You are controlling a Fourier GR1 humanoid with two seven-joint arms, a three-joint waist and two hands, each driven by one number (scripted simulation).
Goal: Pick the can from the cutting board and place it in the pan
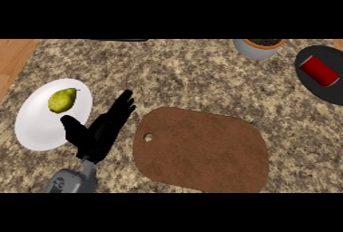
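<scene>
— Left hand point(100, 131)? Spread, fingers straight, resting on the worktop point(201, 77) between plate point(40, 131) and board point(201, 149). Holding nothing.

— And the can point(320, 70)?

— Lay on its side in the pan point(321, 90), far right, long axis slanting up-left to down-right. Well apart from that hand; off the board already. Right hand out of view, though judged nearer.

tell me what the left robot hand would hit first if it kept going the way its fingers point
Nothing, as far as the view shows: the left robot hand points up-right over bare counter, between the plate and cutting board.
</scene>
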